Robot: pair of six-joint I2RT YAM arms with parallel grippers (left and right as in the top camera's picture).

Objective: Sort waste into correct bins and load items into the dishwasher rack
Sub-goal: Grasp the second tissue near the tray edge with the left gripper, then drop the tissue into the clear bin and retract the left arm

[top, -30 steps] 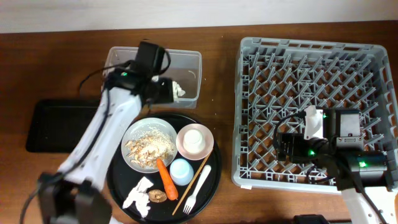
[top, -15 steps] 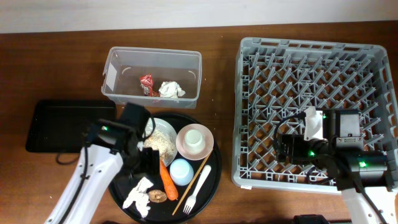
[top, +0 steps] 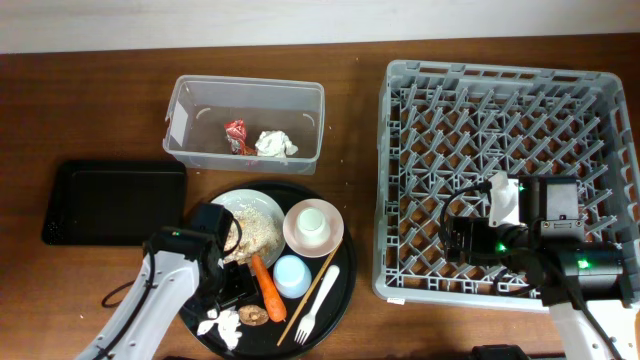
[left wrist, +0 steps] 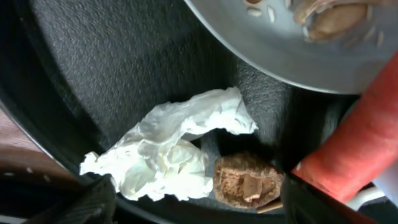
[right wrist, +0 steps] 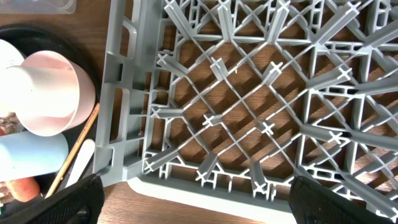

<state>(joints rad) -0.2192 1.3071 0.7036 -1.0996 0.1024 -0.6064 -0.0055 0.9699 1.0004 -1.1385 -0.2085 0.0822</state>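
Note:
The clear tub [top: 190, 105] holds a red-and-silver wrapper [top: 237, 136] and a crumpled tissue [top: 275, 144]. On the round black tray lie the white plate [top: 232, 205] with the beige food heap [top: 258, 232], a pink bowl [top: 334, 232] with a small white cup [top: 313, 222] in it, a blue cup [top: 292, 276], a carrot [top: 268, 288], chopsticks [top: 312, 293] and a fork [top: 321, 300]. My left gripper [top: 232, 292] is open low over another tissue [left wrist: 168, 155] and the brown lump [left wrist: 245, 180]. My right gripper [top: 462, 240] is open and empty over the grey rack [top: 500, 90].
The flat black tray [top: 115, 203] lies left of the round black tray [top: 340, 280]. In the right wrist view the rack's front-left corner [right wrist: 124, 168] stands beside the pink bowl [right wrist: 46, 93], blue cup [right wrist: 31, 158] and chopsticks [right wrist: 78, 149].
My left arm came away from the clear tub, leaving a tissue in it, and moved down to the front left of the round tray. The right arm has not moved.

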